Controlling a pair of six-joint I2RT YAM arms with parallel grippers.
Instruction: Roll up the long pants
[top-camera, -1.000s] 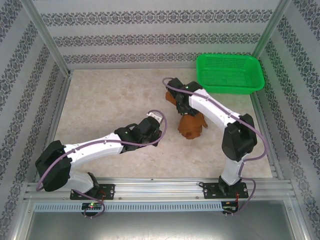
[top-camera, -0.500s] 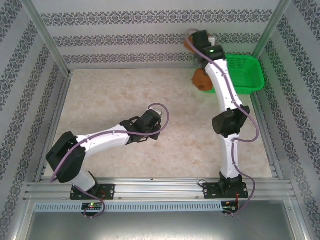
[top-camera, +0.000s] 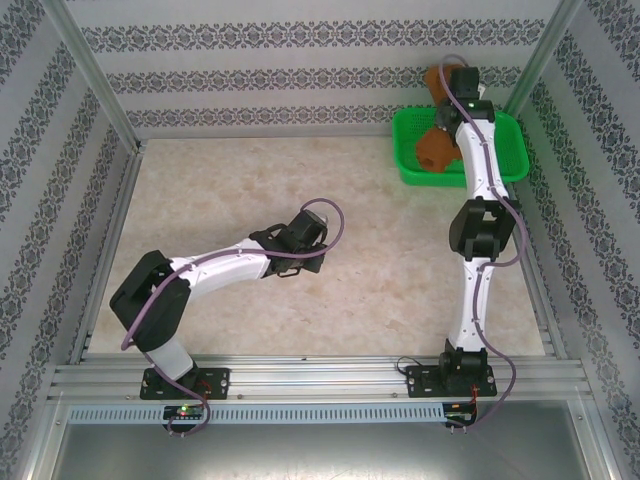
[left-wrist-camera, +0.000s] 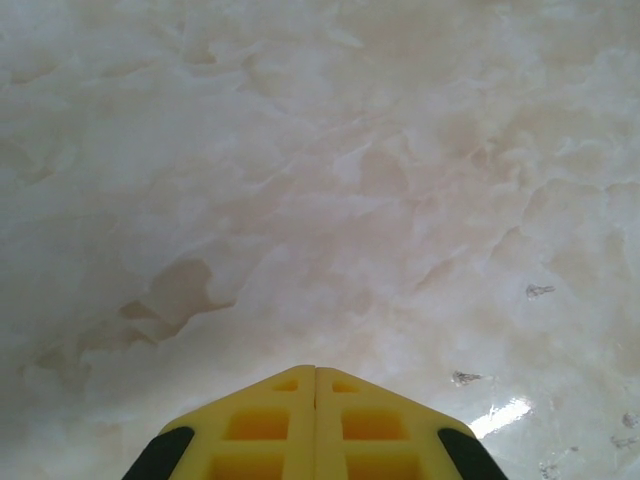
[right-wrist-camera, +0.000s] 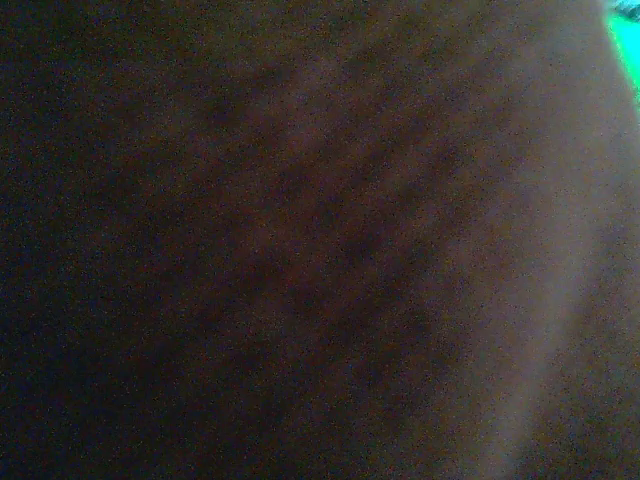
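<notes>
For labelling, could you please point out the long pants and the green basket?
long pants (top-camera: 437, 150): top external view, middle of the bundle.
green basket (top-camera: 420, 180): top external view, near rim.

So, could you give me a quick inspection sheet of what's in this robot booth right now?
Surface: pale marbled table, a few small specks.
Job's things: the long pants, a rust-brown bundle over the green basket.
Clutter: nothing seen.
Grippers: left gripper shut, empty, above the table; right gripper clamped on the pants.
Cables: purple cables along both arms.
Surroundings: patterned walls, metal frame posts.
</notes>
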